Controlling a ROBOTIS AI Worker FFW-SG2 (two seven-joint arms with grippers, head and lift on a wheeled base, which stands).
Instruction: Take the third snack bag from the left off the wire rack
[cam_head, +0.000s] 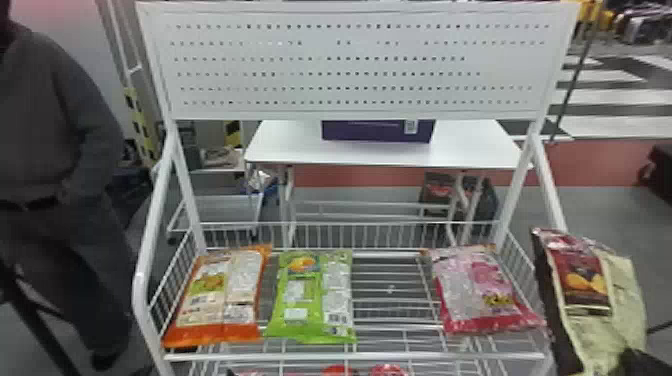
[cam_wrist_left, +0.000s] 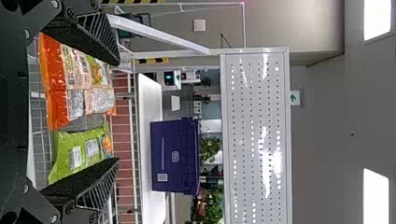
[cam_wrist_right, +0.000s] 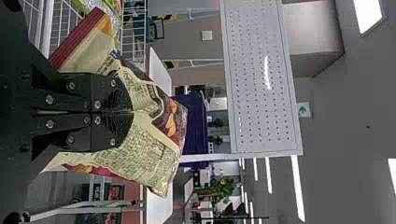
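A dark red and cream snack bag (cam_head: 585, 295) hangs in the air just off the right end of the white wire rack (cam_head: 400, 355). My right gripper (cam_wrist_right: 125, 112) is shut on this bag (cam_wrist_right: 149, 135), its fingers pinching the crinkled film. On the rack's top shelf lie an orange bag (cam_head: 220, 295), a green bag (cam_head: 312, 295) and a pink-red bag (cam_head: 480, 290), with a bare stretch of wire between the green and the pink-red one. My left gripper (cam_wrist_left: 109, 109) stands open in front of the rack, facing the orange bag (cam_wrist_left: 70, 84) and the green bag (cam_wrist_left: 77, 151), holding nothing.
A white pegboard panel (cam_head: 355, 60) rises behind the shelf. Beyond it a white table (cam_head: 450, 147) carries a purple box (cam_head: 377, 130). A person in dark clothes (cam_head: 50, 175) stands close to the rack's left side. More packets show on a lower shelf (cam_head: 350, 371).
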